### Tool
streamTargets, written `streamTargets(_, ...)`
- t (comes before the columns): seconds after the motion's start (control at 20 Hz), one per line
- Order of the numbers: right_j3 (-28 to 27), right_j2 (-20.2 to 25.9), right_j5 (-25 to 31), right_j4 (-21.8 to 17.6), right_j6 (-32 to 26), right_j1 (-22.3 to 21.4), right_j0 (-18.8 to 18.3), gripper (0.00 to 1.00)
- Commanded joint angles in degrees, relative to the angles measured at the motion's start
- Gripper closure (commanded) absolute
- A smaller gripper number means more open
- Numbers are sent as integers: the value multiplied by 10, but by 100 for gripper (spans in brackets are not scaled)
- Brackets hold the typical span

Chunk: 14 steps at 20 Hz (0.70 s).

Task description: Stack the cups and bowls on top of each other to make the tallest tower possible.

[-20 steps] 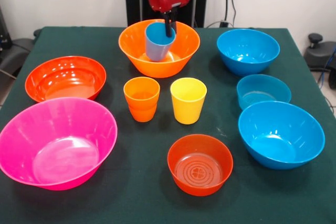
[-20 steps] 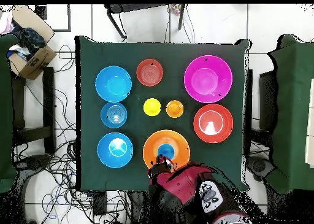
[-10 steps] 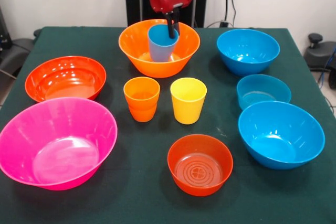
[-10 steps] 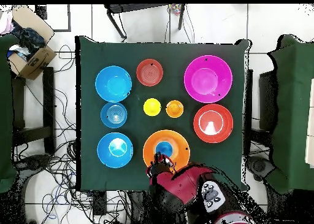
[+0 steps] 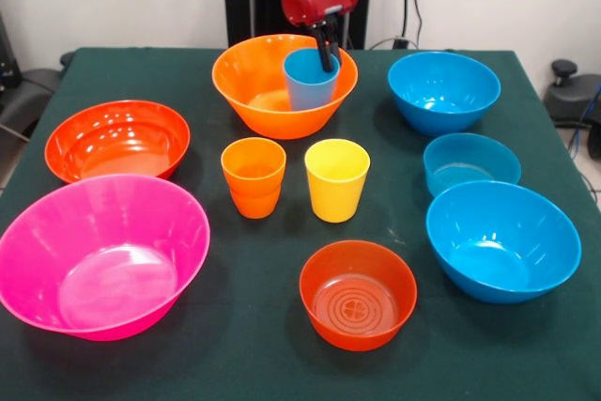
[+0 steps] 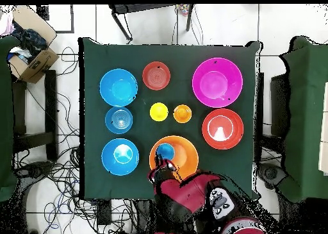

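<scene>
My gripper [image 5: 327, 52] is shut on the far rim of the blue cup [image 5: 310, 82]. It holds the cup upright inside the right part of the big orange bowl [image 5: 246, 77]. From overhead the cup [image 6: 165, 151] sits toward the left of that bowl [image 6: 184, 158], with the gripper [image 6: 164, 170] just below it. The orange cup [image 5: 254, 176] and yellow cup [image 5: 336, 178] stand side by side at mid-table. Whether the blue cup rests on the bowl's floor is hidden.
A big pink bowl [image 5: 99, 255] and a red-orange bowl [image 5: 117, 141] stand on the left. A smaller red-orange bowl [image 5: 358, 293] is at the front. Two larger blue bowls [image 5: 443, 89] [image 5: 502, 239] and a small shallow blue bowl [image 5: 470, 163] line the right.
The gripper has carried the blue cup rightward in the front view, from the middle of the big orange bowl to its right side. Nothing else moved.
</scene>
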Motion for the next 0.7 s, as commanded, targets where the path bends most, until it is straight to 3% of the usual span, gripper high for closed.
streamTargets(0.05,-36,27,-22,17,75,20,2,100)
streamTargets(0.7,-53,-2,-49,4,49,47,3,100)
